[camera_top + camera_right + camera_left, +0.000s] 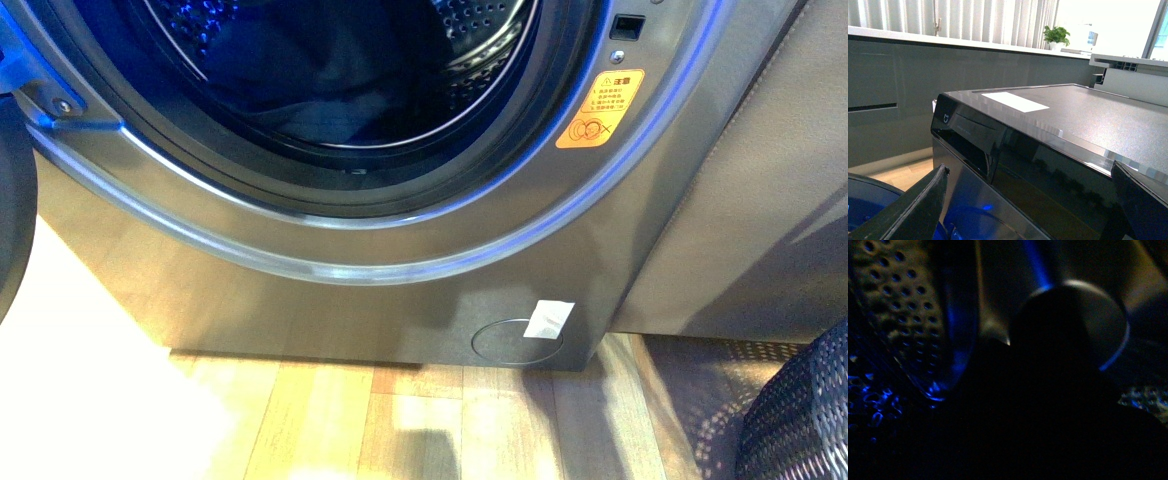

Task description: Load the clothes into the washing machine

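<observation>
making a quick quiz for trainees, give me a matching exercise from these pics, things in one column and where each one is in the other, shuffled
Things:
1. clothes
2. warning sticker
3. white tag
4. mesh basket

Places:
A. on the floor, right of the washing machine
B. inside the drum
C. low on the front panel, over a round cover
D. on the door ring, right of the opening

Pairs: 1-B, 2-D, 3-C, 4-A

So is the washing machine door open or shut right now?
Open. The front view looks straight past the washing machine porthole into its steel drum, where dark clothes already lie; no glass covers the opening.
</observation>
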Available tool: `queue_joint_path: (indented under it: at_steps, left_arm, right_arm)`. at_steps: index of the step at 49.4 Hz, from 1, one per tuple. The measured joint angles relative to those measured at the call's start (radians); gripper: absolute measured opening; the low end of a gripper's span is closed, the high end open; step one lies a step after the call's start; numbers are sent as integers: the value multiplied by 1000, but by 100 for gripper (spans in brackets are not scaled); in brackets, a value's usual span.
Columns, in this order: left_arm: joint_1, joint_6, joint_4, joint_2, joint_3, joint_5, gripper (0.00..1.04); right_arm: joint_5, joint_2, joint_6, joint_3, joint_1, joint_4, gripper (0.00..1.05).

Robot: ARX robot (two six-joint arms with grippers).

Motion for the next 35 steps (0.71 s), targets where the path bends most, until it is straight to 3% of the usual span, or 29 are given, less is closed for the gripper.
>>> queue_joint_path:
  at_steps: [16,24,35]
  left_arm:
    - [-24,15,-52,0,-102,80,64]
    - [-6,11,-13,-26,-221,114,98]
    - [8,20,43,-106,-409,144,98]
  right_arm:
    - [0,0,0,0,0,0,97]
    - [0,0,0,0,0,0,97]
    - [0,0,0,0,0,0,97]
